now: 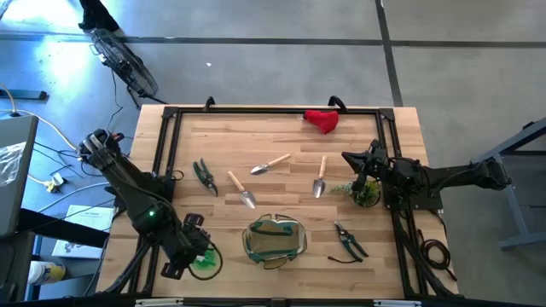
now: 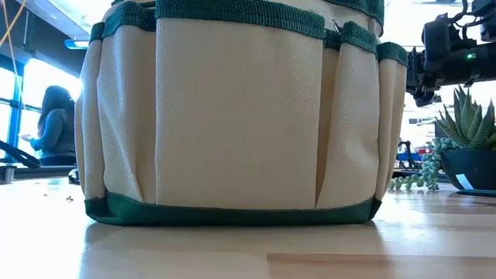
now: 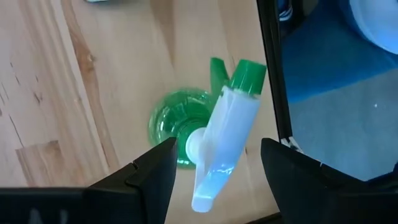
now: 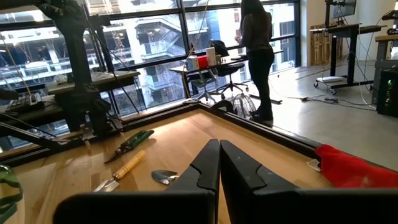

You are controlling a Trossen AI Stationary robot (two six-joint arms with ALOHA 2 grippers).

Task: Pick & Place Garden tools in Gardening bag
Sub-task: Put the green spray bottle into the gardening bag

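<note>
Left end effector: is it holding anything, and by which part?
Left end effector straddles the spray bottle at its white trigger head; contact cannot be told. Right end effector is shut, empty.

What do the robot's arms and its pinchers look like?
Both arms are dark, almost black, made of chunky jointed pieces. The left arm has a small green light glowing on it, and thin cables trail off beside it. Each end effector is two flat, wedge-shaped black fingers: the left end effector and the right end effector look the same.
</note>
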